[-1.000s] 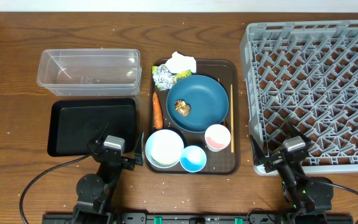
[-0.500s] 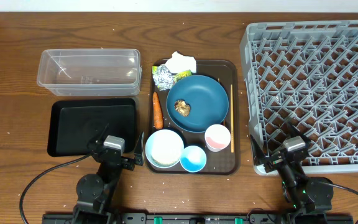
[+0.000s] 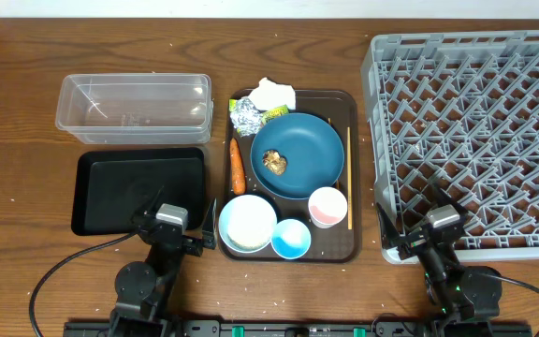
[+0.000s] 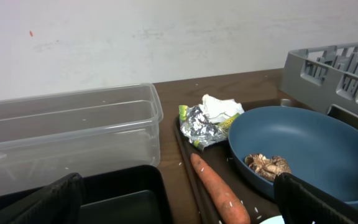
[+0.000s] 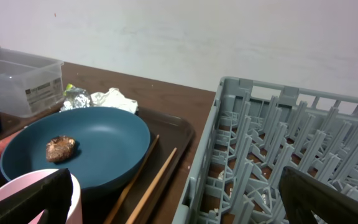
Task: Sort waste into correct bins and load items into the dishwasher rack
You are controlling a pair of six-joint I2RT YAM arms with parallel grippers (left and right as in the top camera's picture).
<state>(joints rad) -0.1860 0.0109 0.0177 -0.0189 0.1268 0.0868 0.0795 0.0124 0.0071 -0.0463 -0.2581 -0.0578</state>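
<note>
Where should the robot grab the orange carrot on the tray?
Come straight down from above and pinch the carrot across its thick middle, on its left and right sides. It lies flat, pointing away from the robot, in the narrow strip between the brown tray edge and the blue plate, so sideways approaches look blocked.

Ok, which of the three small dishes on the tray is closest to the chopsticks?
The pink-and-white cup, rightmost of the three, beside the chopsticks; the white bowl and light-blue bowl lie further left.
</note>
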